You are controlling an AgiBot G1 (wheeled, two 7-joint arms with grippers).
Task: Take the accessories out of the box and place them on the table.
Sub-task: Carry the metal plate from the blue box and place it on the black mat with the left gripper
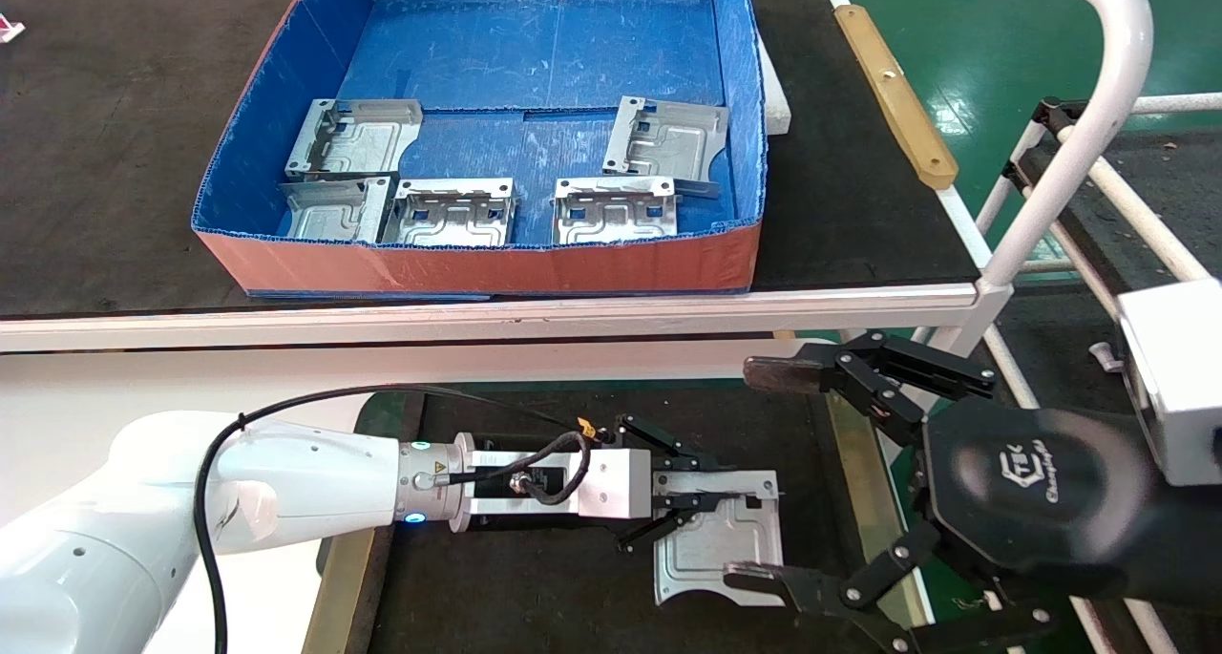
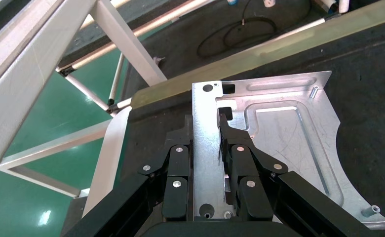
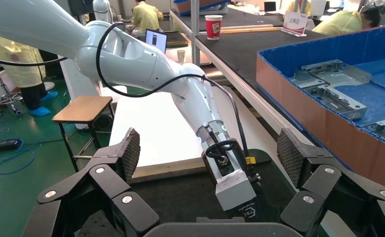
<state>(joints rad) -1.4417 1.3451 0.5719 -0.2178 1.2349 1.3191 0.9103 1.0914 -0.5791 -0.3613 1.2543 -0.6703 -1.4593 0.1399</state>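
The box (image 1: 477,264), blue inside and orange-red outside, stands on the dark bench and holds several silver plates, such as one at its front (image 1: 453,213) and one at its right (image 1: 668,138). My left gripper (image 1: 702,492) is shut on the folded edge of another plate (image 1: 721,544), held flat and low over the table's black mat (image 1: 525,587); I cannot tell whether it touches. The left wrist view shows the gripper (image 2: 205,123) clamped on that plate (image 2: 284,138). My right gripper (image 1: 754,473) is open and empty, just right of the held plate, and also shows in its wrist view (image 3: 209,148).
A white tube frame (image 1: 1098,110) rises at the right. Tan strips (image 1: 859,501) edge the mat. The bench's white front rail (image 1: 477,315) runs between box and table. A wooden stool (image 3: 82,106) stands beyond the table's white top (image 3: 156,133).
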